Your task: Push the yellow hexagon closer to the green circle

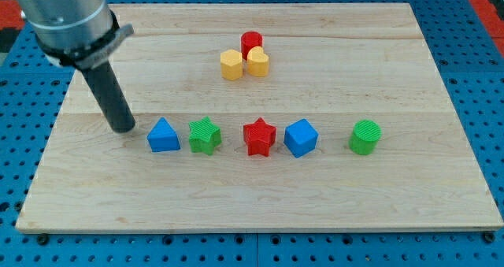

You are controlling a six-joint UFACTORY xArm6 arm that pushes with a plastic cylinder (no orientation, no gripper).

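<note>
Camera view, my tip left of blue triangle, yellow hexagon well apart

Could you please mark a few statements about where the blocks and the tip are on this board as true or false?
1. My tip is at the view's left of the blue triangle. True.
2. The yellow hexagon touches the green circle. False: they are far apart, the circle lying toward the view's lower right.
3. The red star sits between the green star and the blue cube. True.
4. My tip is pressing against the yellow hexagon. False: it is well away, at the view's lower left.
5. The red cylinder is beside the yellow heart. True.
</note>
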